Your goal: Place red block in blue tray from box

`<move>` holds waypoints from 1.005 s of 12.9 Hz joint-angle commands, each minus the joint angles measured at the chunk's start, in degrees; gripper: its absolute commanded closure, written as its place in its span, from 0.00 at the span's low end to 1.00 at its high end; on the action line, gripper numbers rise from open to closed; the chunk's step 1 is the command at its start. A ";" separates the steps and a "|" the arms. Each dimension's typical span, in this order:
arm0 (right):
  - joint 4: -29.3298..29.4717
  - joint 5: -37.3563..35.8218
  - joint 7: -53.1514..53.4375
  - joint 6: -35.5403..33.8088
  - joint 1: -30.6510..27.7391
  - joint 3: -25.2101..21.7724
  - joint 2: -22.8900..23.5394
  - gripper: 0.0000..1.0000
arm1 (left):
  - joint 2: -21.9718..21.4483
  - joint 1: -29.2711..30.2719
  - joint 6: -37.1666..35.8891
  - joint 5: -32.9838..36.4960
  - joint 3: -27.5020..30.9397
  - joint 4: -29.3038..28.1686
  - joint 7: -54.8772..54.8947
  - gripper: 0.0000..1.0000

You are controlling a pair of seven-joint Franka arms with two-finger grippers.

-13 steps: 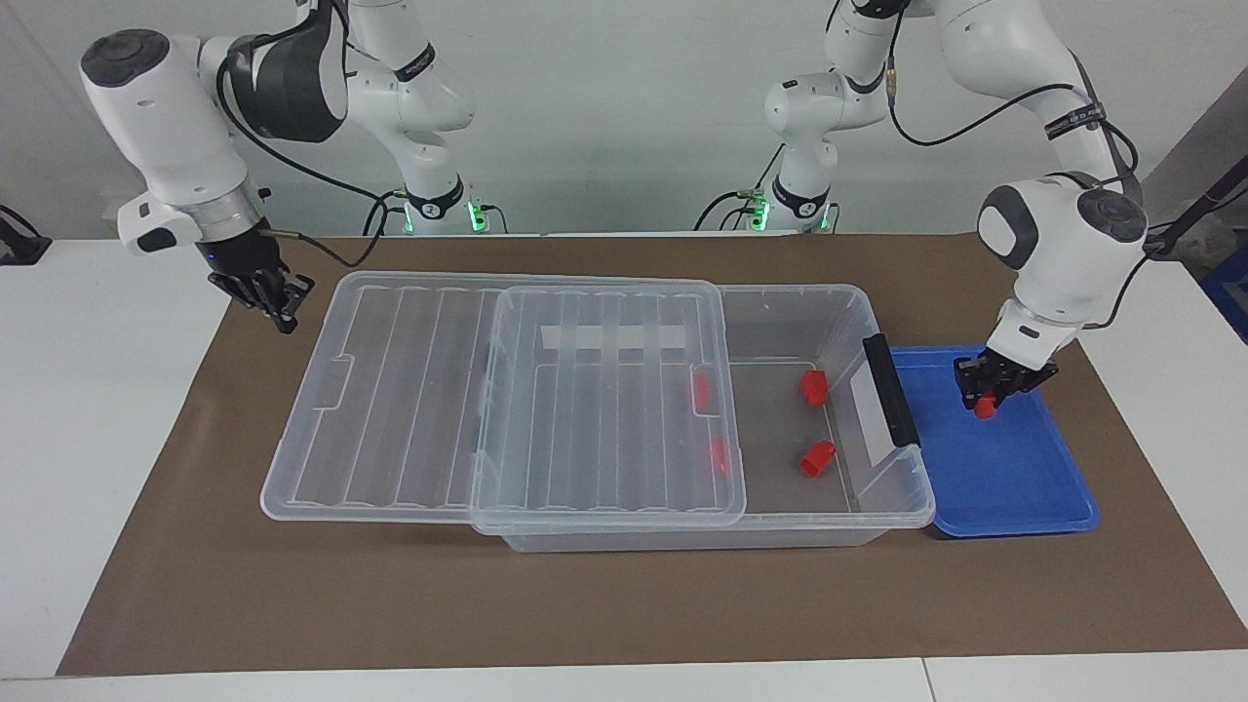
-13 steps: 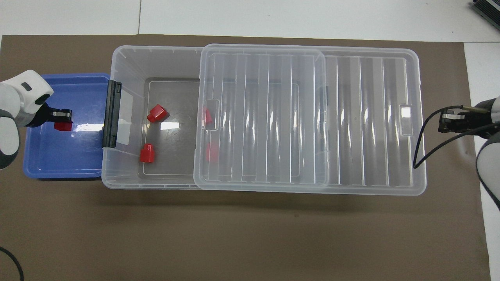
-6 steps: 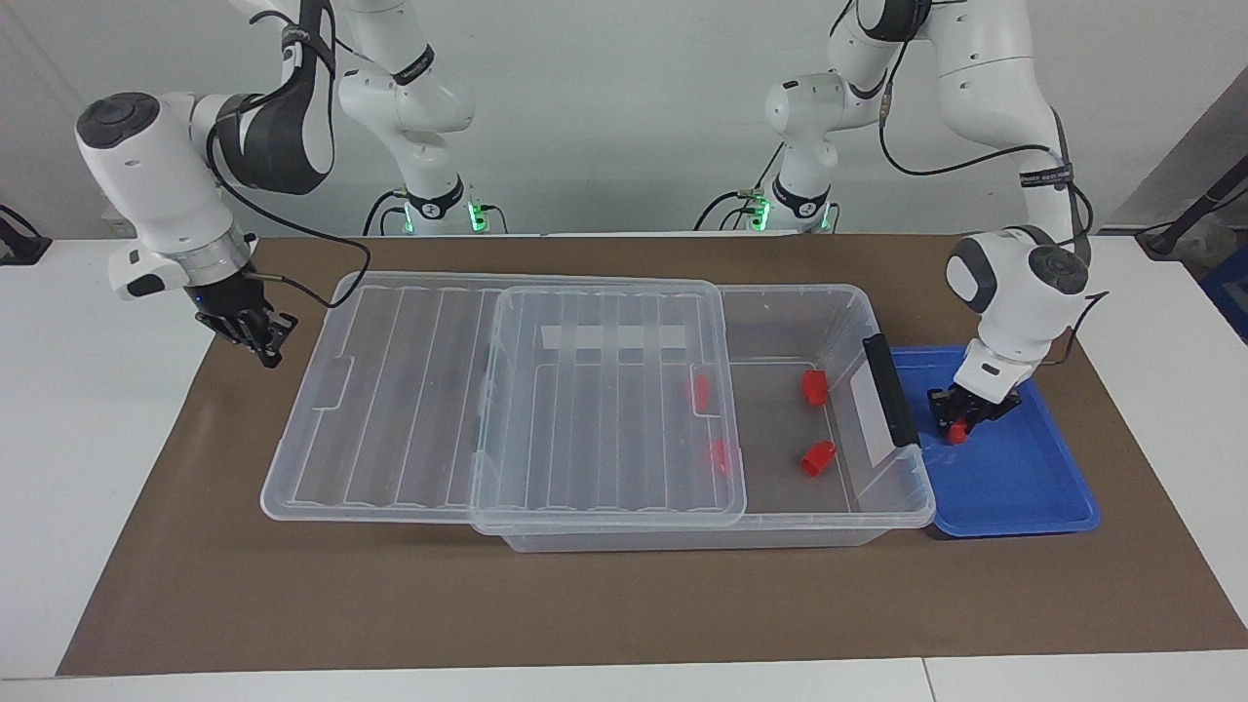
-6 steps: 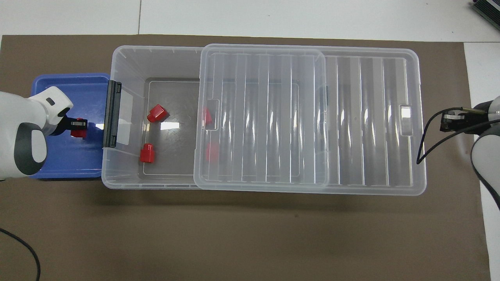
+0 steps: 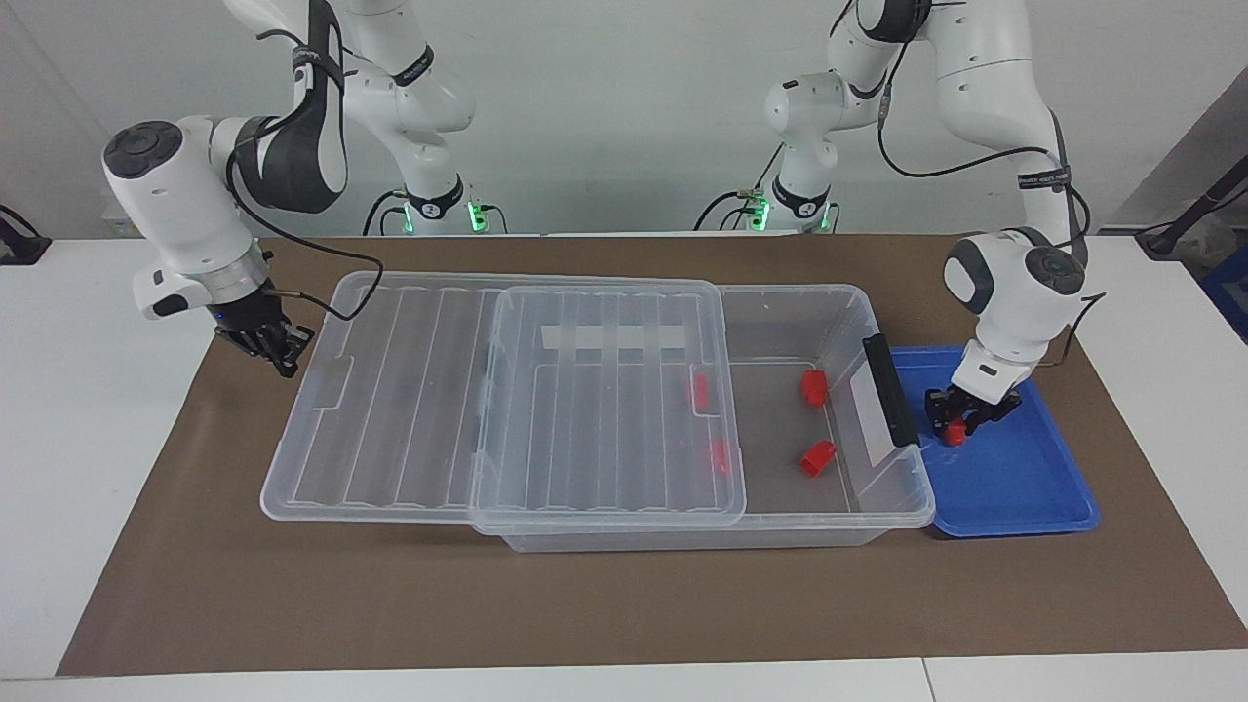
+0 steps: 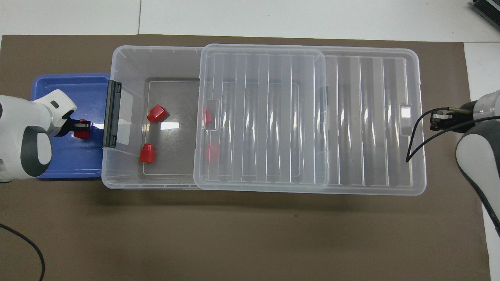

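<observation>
Left gripper (image 5: pixel 959 426) low in blue tray (image 5: pixel 1033 487), opening to release red block (image 5: pixel 956 435).
Left-arm end of bench, beside box (image 5: pixel 780 322); right gripper (image 5: pixel 276 348) over lid (image 5: pixel 409 390) edge, fingers shut.

Box (image 5: pixel 882 487) open only at the end toward the left arm; lid (image 5: pixel 507 390) slid toward the right arm's end covers the rest, overhanging the box end. Two red blocks (image 5: pixel 817 456) sit reachable from above in the uncovered part, two more (image 5: pixel 720 454) under the lid edge. Black latch (image 5: pixel 889 388) stands between box opening and blue tray (image 5: pixel 1033 487). Left gripper (image 5: pixel 960 421) occupies the tray's box-side part; rest of tray floor open. Tabletop (image 5: pixel 624 604) farther from the robots than the box is bare.
</observation>
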 commanded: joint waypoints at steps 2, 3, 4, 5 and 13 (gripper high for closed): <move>-1.05 0.94 0.10 1.32 2.03 0.30 -0.55 1.00 | -2.63 -0.27 -15.15 -1.17 -0.65 9.19 1.31 0.00; -0.96 0.94 0.10 1.32 2.22 0.47 -0.55 1.00 | -4.12 -0.45 -22.53 -1.17 -0.92 13.67 1.13 0.00; -0.96 0.94 0.10 1.15 2.74 0.65 -0.55 1.00 | -6.31 -1.41 -28.70 -1.17 -0.92 16.85 1.04 0.00; -0.87 0.94 0.02 1.32 4.05 0.65 -0.55 1.00 | -8.68 -2.55 -33.63 -1.17 -1.01 18.97 0.70 0.00; -0.78 0.94 2.30 1.67 15.39 0.65 -0.72 1.00 | -23.55 -9.50 -48.88 -1.08 -0.83 17.33 0.96 0.00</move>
